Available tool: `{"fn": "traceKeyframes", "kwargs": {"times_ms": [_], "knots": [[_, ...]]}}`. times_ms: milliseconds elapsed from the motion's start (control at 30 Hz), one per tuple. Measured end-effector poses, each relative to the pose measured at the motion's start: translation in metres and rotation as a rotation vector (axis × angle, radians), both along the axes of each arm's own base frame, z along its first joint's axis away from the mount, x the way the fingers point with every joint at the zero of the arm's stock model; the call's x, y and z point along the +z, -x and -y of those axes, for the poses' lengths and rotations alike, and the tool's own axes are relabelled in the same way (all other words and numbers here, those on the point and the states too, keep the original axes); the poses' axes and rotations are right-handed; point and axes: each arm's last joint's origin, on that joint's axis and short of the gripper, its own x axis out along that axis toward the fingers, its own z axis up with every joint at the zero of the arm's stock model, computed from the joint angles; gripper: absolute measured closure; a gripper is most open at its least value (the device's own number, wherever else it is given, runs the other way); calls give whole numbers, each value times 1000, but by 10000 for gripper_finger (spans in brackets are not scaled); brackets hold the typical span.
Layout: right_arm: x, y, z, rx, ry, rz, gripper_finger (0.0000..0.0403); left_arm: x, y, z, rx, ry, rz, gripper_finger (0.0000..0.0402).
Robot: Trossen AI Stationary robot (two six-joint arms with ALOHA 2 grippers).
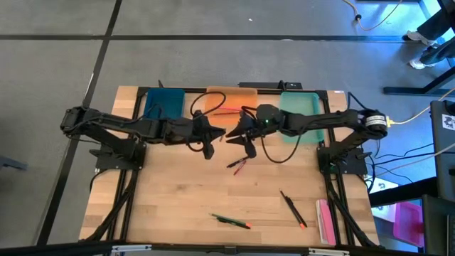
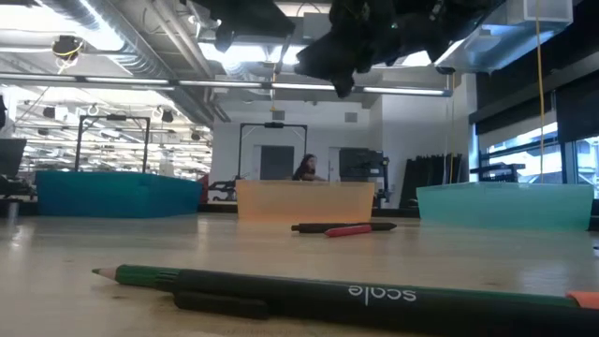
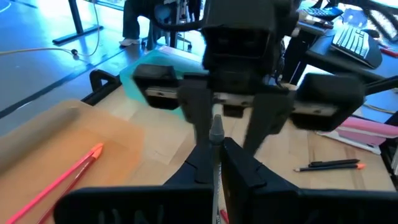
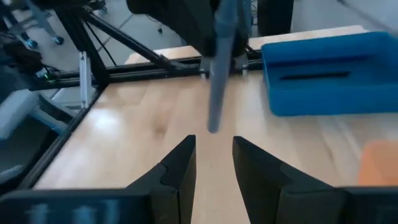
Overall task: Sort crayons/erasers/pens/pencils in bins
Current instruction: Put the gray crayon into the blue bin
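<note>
My left gripper (image 1: pixel 212 136) is shut on a grey stick (image 3: pixel 216 132) above the table's middle, in front of the orange bin (image 1: pixel 231 99). The stick's free end (image 4: pixel 213 118) hangs down toward the table. My right gripper faces the stick, open, with its fingers (image 4: pixel 180 165) still short of it. The blue bin (image 1: pixel 165 103) stands far left with a black stick (image 4: pixel 314 76) in it. The mint bin (image 1: pixel 298 107) stands far right. A red stick (image 3: pixel 62 180) lies in the orange bin. My left gripper pinches the grey stick between its two fingers (image 3: pixel 245 168). The stick lies across them and hangs down below their tips (image 3: pixel 216 143). It is lifted clear of the table, roughly upright.
Loose on the table lie a black and a red stick (image 1: pixel 238 165) at the middle, a green pencil (image 1: pixel 231 221) near the front edge, and a black pen with an orange tip (image 1: pixel 293 208). A pink eraser (image 1: pixel 325 220) lies front right. A person sits in the room behind (image 2: pixel 305 168).
</note>
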Motion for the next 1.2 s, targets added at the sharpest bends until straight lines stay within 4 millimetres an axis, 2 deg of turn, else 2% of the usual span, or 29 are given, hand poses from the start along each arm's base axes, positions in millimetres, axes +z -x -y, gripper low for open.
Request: {"fn": "traceKeyframes", "kwargs": {"times_ms": [200,433,767,1200], "knots": [[-3,-8,1,11,36,63,293,0,0,0,-1,-1,-1,401],[-2,-8,4,1,40,76,293,0,0,0,-5,-13,-5,401],[-15,-18,8,-5,36,95,293,0,0,0,-8,-25,-13,401],[-13,-19,8,2,67,128,298,0,0,0,-8,-25,-13,401]]}}
